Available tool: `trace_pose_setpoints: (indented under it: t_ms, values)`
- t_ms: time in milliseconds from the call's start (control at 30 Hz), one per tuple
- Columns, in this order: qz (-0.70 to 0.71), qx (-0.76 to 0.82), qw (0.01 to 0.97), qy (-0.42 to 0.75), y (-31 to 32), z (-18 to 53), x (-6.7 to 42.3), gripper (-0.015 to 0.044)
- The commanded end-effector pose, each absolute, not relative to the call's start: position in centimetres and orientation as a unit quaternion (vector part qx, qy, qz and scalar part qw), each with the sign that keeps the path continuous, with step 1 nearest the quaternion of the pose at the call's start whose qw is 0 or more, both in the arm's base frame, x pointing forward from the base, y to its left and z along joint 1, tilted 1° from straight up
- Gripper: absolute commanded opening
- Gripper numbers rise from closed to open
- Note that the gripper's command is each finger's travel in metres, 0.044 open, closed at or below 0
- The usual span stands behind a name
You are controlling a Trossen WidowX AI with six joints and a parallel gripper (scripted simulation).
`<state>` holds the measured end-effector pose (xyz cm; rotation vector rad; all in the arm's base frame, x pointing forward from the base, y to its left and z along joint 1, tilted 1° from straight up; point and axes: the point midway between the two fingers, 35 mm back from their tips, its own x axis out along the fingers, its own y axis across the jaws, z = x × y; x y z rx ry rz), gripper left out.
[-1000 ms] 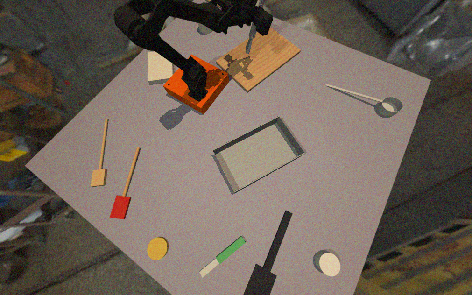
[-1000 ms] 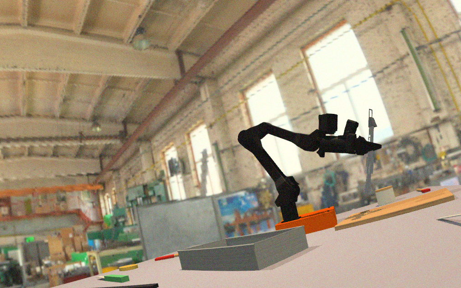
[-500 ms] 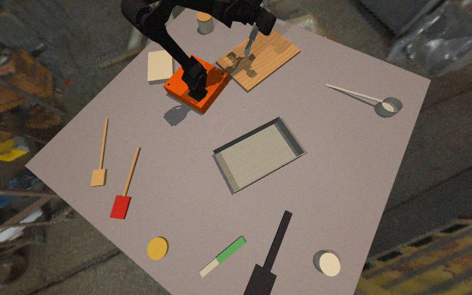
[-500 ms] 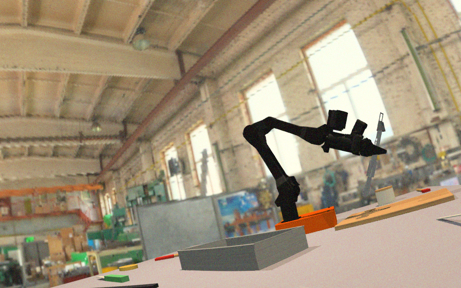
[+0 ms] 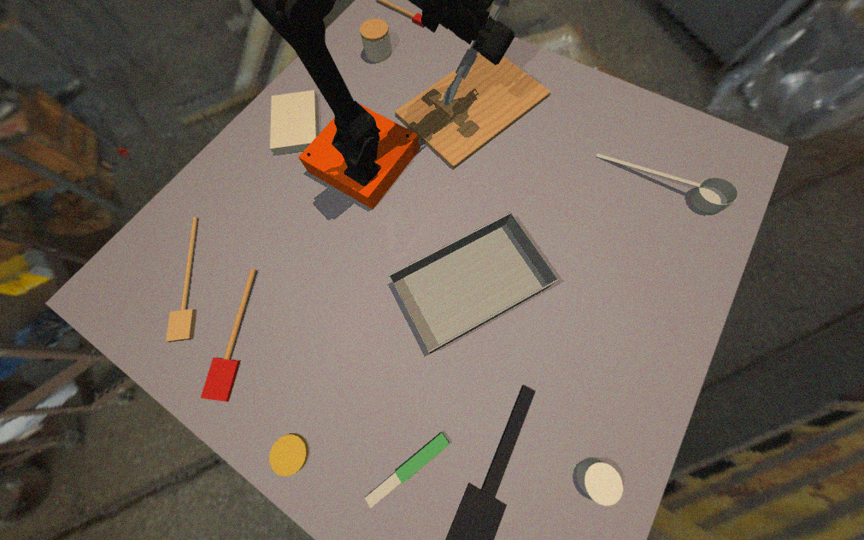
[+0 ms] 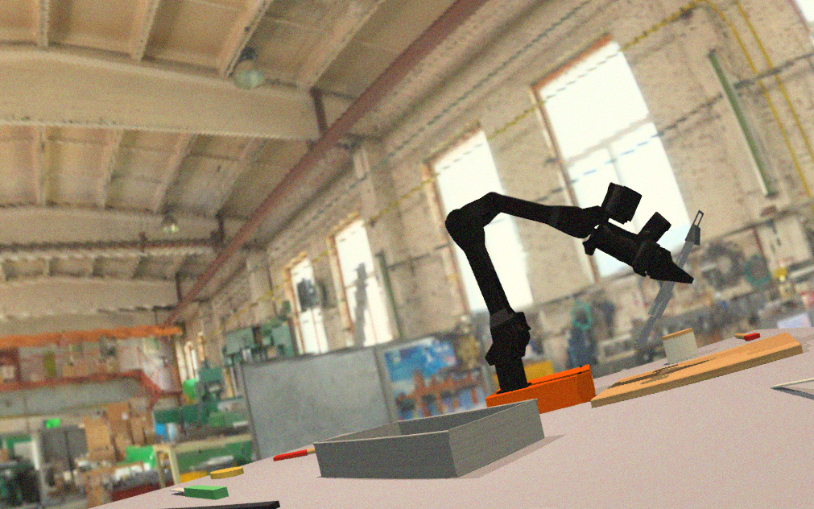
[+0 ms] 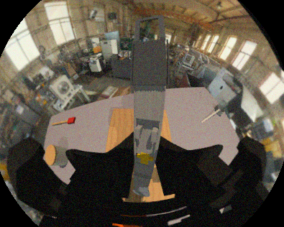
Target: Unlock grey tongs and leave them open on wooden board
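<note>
The grey tongs [image 5: 463, 65] [image 6: 663, 300] [image 7: 149, 65] are in the air above the wooden board [image 5: 515, 90] [image 6: 745, 358] [image 7: 121, 122]. Their looped end is up and their other end slants down and back towards the base. My gripper [image 6: 683, 276] [image 7: 143, 133] is shut on the tongs around mid-length. The arms look close together; the wrist view does not show clearly whether the lock is released. Shadows of the arm and tongs fall on the board. The roasting tin [image 5: 451, 249] [image 6: 384, 458] stands mid-table with nothing across it.
A lidded jar [image 5: 375, 49] [image 6: 679, 347] [image 7: 60, 156] stands behind the board. A red-headed utensil [image 7: 71, 121] lies nearby. A cream block [image 5: 292, 119] is beside the orange base [image 5: 388, 134]. A ladle [image 5: 656, 172] lies right; spatulas [image 5: 220, 378] [image 5: 180, 324] lie left.
</note>
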<state>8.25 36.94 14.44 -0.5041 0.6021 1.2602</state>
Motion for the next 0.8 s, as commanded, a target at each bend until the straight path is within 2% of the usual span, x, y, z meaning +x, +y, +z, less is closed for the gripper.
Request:
trace_pose_setpoints:
  t_ms: [0,767]
  values:
    - [0.569,-0.242,0.729,0.295,37.5,14.4,8.3,-0.015]
    - [0.514,-0.344,0.661,0.426,38.1,11.7,8.6,-0.015]
